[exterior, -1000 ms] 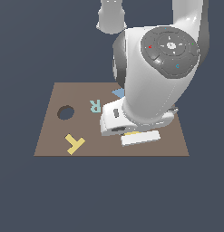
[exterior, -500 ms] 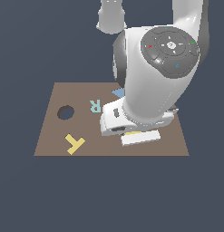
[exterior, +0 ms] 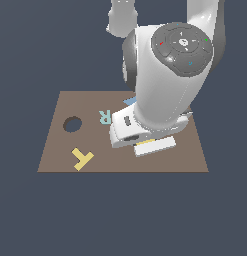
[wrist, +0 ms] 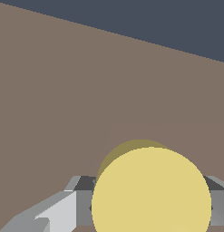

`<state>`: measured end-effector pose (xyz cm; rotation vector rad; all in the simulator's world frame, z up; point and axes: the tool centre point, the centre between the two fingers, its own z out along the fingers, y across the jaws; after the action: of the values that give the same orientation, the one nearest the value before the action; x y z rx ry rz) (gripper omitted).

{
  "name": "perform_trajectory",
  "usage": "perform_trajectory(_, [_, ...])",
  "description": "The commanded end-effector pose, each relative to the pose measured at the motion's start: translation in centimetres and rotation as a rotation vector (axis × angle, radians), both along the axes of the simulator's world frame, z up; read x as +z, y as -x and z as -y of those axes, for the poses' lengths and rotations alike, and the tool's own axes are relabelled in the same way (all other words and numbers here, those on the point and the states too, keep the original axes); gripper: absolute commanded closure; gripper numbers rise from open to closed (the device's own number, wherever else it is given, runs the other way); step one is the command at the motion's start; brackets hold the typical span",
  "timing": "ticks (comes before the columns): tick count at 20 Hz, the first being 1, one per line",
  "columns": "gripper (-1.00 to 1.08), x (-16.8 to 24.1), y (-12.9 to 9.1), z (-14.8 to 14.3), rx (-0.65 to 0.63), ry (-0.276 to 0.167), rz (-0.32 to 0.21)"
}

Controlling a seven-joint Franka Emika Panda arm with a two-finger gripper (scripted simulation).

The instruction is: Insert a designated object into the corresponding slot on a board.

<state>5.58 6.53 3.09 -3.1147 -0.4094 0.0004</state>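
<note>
The yellow disc (wrist: 152,192) fills the near part of the wrist view, held between my two grey fingers (wrist: 81,199), which press on its two sides. My gripper (wrist: 149,206) is shut on it, low over the brown board (wrist: 63,90). In the exterior view the arm hides most of the gripper (exterior: 153,145); only a thin yellow sliver of the disc (exterior: 151,143) shows under the hand, at the board's (exterior: 60,150) right part. The dark round hole (exterior: 72,124) lies far off, at the board's left in the exterior view, uncovered.
On the board are a pale-blue letter R (exterior: 105,117), a yellow T (exterior: 81,158) near the front left, and a blue triangle (exterior: 129,101) partly hidden behind the arm. The bulky white arm (exterior: 170,85) hides the board's right middle.
The arm has shifted very slightly up and to the exterior view's left. The disc stays between the fingers.
</note>
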Motion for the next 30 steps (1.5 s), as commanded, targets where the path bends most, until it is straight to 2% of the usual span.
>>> perform_trajectory(1, [1.08,0.1,0.6,0.2,0.043,0.0,0.001])
perform_trajectory(14, [1.08,0.2,5.2,2.6,0.406,0.0,0.001])
perform_trajectory(22, [1.08,0.4,8.0,5.6,0.688,0.0,0.001])
perform_trajectory(30, [1.08,0.5,9.7,9.1,0.955,0.001,0.001])
